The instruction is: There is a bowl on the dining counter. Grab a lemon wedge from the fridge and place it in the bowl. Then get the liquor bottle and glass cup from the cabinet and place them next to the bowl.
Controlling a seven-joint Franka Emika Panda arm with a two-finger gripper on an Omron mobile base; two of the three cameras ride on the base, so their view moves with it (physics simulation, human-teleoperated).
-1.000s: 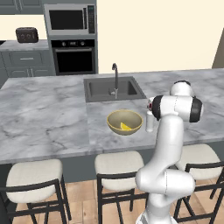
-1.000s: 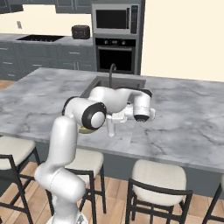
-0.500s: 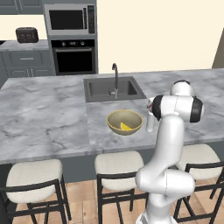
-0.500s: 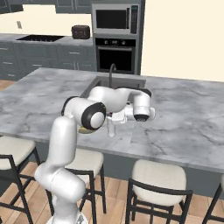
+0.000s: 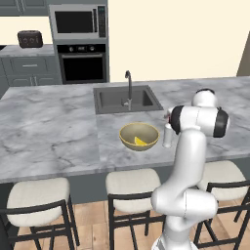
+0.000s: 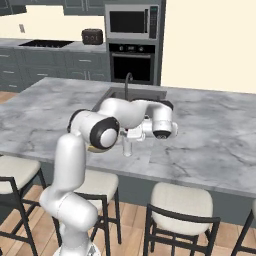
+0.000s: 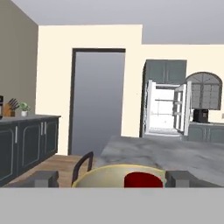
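The kitchen island (image 5: 53, 136) carries the yellow bowl (image 5: 139, 136) with the lemon wedge (image 5: 140, 142) inside. At the bowl's three o'clock, just beside it, the bottle (image 5: 168, 135) stands upright, long axis vertical. The hand (image 6: 131, 135) sits around its top, fingers (image 7: 180, 178) spread wide on either side of the red cap (image 7: 143, 180), gripping nothing.

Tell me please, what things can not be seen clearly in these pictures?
- Bottle, left base view: upper part hidden behind the arm; label too small.
- Same bottle, hand view: the grey band cuts off everything below its red cap.
- Bowl, right base view: mostly hidden behind the arm's elbow.
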